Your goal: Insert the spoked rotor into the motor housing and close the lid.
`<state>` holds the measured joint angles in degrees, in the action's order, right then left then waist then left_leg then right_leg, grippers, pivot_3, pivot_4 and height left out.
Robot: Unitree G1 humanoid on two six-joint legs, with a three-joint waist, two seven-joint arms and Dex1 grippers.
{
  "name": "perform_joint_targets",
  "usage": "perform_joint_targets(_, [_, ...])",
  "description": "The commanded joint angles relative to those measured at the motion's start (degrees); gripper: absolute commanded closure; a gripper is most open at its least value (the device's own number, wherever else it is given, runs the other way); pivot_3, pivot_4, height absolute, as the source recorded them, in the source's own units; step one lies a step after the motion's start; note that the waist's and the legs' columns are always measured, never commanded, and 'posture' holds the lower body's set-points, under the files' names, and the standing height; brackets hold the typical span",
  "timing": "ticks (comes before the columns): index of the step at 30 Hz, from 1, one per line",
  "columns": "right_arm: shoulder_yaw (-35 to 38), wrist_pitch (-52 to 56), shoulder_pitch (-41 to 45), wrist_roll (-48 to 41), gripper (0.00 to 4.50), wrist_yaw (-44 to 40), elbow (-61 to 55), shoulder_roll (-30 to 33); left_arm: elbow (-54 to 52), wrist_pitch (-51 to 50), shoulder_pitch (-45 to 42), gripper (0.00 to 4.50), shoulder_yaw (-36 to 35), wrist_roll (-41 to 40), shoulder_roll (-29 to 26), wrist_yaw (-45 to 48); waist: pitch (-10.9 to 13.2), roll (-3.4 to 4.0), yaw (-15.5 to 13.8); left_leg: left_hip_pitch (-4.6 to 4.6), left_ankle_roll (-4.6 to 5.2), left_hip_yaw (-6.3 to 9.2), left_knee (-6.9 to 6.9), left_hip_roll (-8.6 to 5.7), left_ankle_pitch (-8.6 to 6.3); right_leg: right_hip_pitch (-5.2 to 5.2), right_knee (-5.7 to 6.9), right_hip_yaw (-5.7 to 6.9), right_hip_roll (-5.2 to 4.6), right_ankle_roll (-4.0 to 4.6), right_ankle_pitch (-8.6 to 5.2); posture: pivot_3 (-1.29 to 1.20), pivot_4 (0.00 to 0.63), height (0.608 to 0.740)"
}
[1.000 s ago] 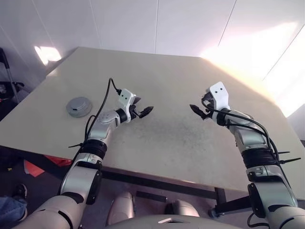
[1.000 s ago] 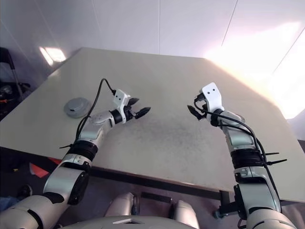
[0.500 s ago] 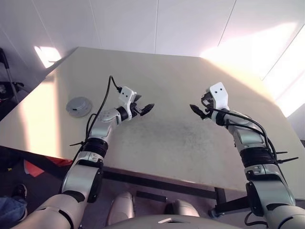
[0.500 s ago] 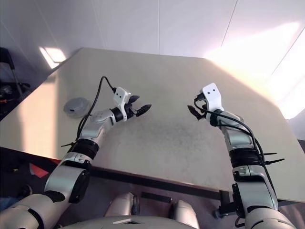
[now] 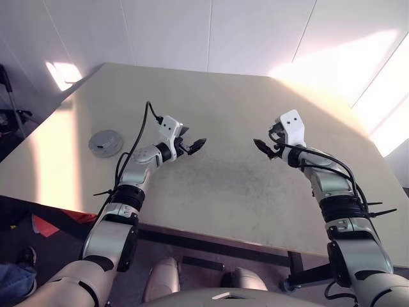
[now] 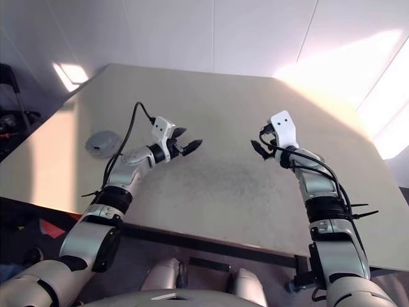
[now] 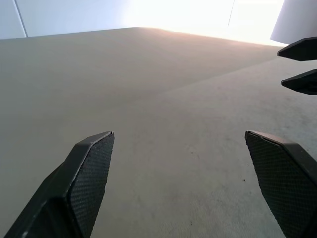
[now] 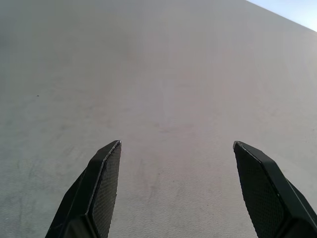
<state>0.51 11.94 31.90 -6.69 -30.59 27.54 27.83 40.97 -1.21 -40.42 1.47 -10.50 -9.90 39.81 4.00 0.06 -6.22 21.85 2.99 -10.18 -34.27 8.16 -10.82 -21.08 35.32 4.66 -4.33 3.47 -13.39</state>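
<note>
Hovering over the beige table (image 5: 230,192), both pincers hold nothing. Left pincer (image 5: 192,144) has its two black fingers spread wide, nothing between them; in the left wrist view the pads (image 7: 89,178) stand far apart with bare tabletop in the gap. It points roughly level, aimed across toward the right pincer (image 5: 264,146), forearm angled up off the table's near edge, black cable looping over the wrist. Right pincer is also spread, empty, tipped slightly down toward the table; its fingers (image 8: 104,183) frame plain tabletop in the right wrist view. The two pincers face each other, well apart, with open table between them. Tips of the right pincer also show at the edge of the left wrist view.

Only task thing visible: a silvery-grey round disc, the lid (image 5: 105,142), lying flat on the table well away from the left pincer, on its outer side, behind the line of its fingers, toward the table's left edge. It looks to sit on something round of the same width, but I cannot tell what is under or inside it. Not touched by either pincer. The right pincer is far from it, across the table.
</note>
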Motion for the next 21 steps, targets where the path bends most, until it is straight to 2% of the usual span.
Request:
perform_joint_targets(1, [1.3, -1.3, 1.9, 0.0, 0.41, 0.7, -0.7, -0.5, -0.5, 0.9, -1.9, 0.03, -1.0, 0.0, -0.5, 0.1, 0.0, 0.0, 0.1, 0.0, 0.0, 0.0, 0.0, 0.0, 0.0, 0.0, 0.0, 0.0, 0.0, 0.0, 0.0, 0.0, 0.0, 0.74])
perform_joint_targets(21, [1.3, -1.0, 1.4, 0.5, 0.41, 2.0, -1.6, -1.5, -0.2, 1.1, -2.3, 0.03, -0.8, 0.3, 1.1, -0.6, 0.0, 0.05, 0.2, 0.09, 0.0, 0.0, 0.04, 0.0, 0.0, -0.09, -0.04, 0.0, 0.0, 0.0, 0.0, 0.0, 0.0, 0.74])
